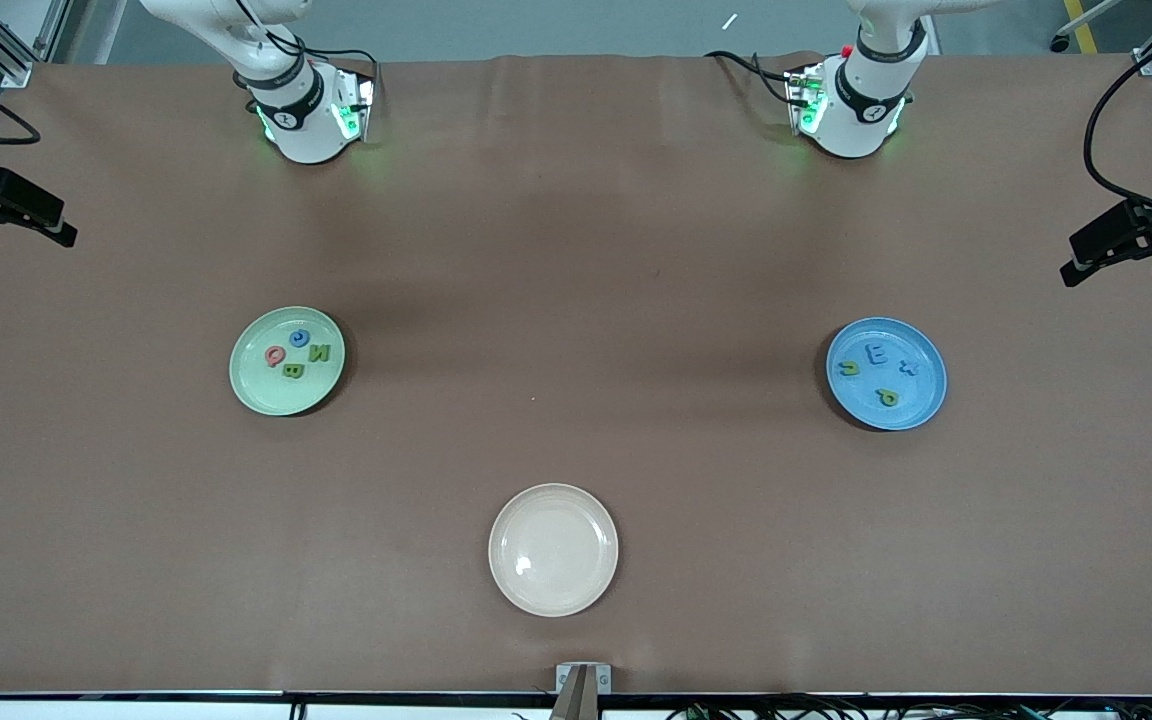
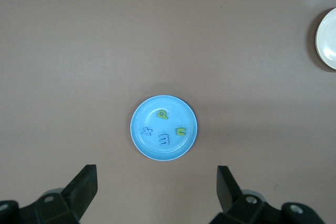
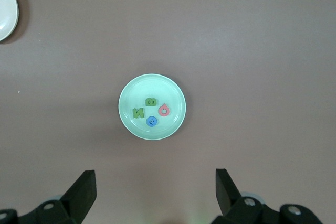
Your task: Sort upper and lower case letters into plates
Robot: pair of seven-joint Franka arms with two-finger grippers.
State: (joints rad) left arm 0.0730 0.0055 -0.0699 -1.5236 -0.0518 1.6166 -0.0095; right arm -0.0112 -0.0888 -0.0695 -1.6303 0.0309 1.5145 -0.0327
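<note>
The pale mint green plate [image 1: 264,396] lies toward the right arm's end of the table and holds several letters: a blue one [image 1: 300,338], a red one [image 1: 275,355] and two green ones [image 1: 320,352]. The bright blue plate [image 1: 914,402] lies toward the left arm's end, with two blue letters [image 1: 875,352] and two green letters [image 1: 887,397] in it. My left gripper [image 2: 156,188] hangs open and empty high over bare table beside the blue plate [image 2: 181,109]. My right gripper [image 3: 155,191] hangs open and empty high over bare table beside the green plate [image 3: 135,94]. Both hands show in the front view.
A cream-beige plate [image 1: 553,575] with nothing in it sits nearer the front camera, midway between the two others. My black grippers [image 1: 6,205] [image 1: 1136,235] reach in over both ends of the brown table cover. The two arm bases [image 1: 306,120] [image 1: 851,110] stand at the table's farthest edge.
</note>
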